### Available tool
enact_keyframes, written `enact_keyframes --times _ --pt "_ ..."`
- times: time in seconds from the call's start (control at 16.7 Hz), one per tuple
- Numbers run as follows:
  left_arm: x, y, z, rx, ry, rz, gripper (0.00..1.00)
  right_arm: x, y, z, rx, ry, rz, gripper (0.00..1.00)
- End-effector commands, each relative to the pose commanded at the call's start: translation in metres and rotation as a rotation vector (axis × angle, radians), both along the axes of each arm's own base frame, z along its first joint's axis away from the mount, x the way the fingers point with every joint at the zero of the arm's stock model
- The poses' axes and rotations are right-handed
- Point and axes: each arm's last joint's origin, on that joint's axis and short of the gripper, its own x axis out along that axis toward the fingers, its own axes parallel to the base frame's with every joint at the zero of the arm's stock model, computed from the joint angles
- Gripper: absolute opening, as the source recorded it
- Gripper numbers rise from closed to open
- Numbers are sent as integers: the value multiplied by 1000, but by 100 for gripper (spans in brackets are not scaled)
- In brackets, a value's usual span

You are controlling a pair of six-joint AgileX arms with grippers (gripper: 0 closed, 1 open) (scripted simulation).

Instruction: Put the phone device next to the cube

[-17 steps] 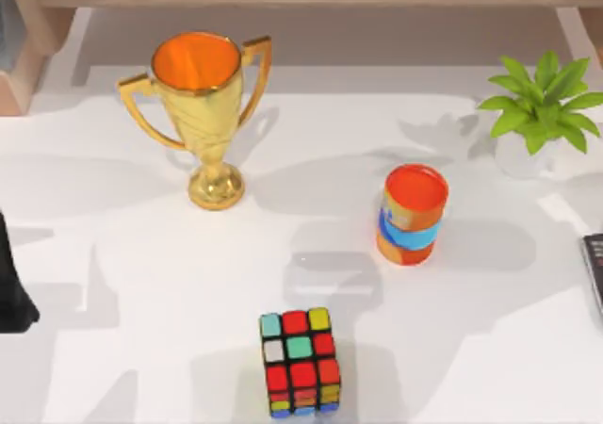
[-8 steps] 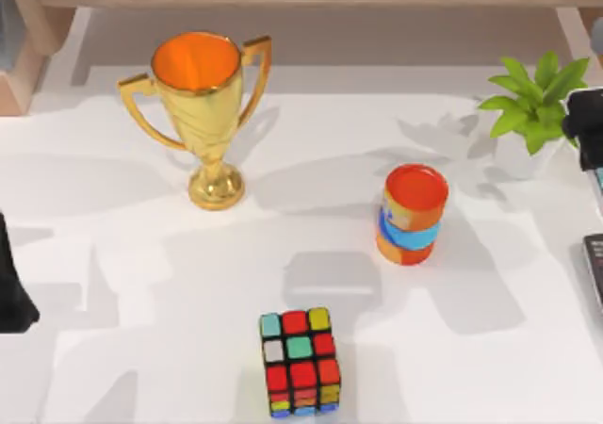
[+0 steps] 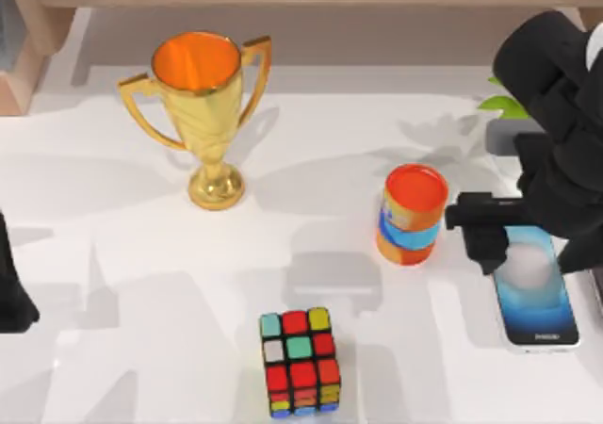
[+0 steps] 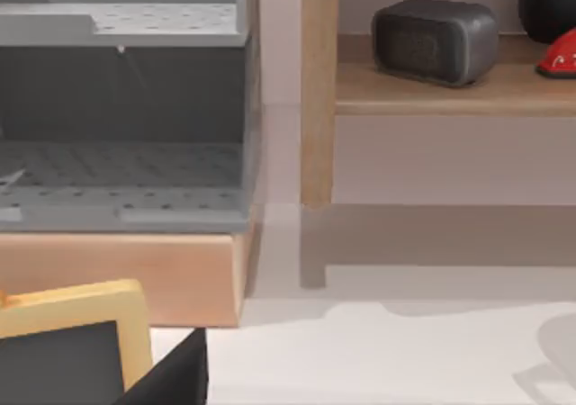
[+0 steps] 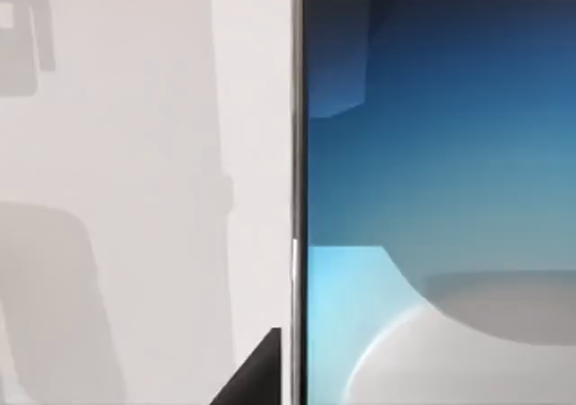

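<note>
Phone [image 3: 535, 292] flat on the worktop [image 3: 141, 254], directly beneath the right pincer [image 3: 528, 245], near end jutting out toward the near edge. Fingers [image 3: 485, 240] straddling its upper end; cannot tell whether clamped. Striped can [image 3: 411, 214] just left of the pincer. Cube [image 3: 301, 362] farther left and nearer, well apart. Left pincer [image 3: 11, 292] parked at the left edge.

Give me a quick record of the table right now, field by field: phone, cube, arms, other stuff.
phone: flat in the right gripper, over the table's right side
cube: front middle, apart from the phone
right gripper: above the phone's far end, right of the striped cylinder
left arm: parked at the left edge
others: gold trophy back left
task: phone not yet beside cube
</note>
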Motion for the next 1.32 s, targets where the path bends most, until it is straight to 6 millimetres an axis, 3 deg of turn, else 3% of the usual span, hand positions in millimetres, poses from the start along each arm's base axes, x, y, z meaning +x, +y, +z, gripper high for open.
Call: enact_keyframes --times 0.3,0.54,1.02,1.32 --pt "0 0 0 0 0 0 100 -31 38 -17 -37 34 -32 0" --pt "0 0 0 0 0 0 100 -45 55 -22 -44 17 -37 0" --pt "0 0 0 0 0 0 100 -47 57 -21 -40 10 -43 0" --pt "0 0 0 0 0 0 100 -49 46 -16 -59 -11 -102 0"
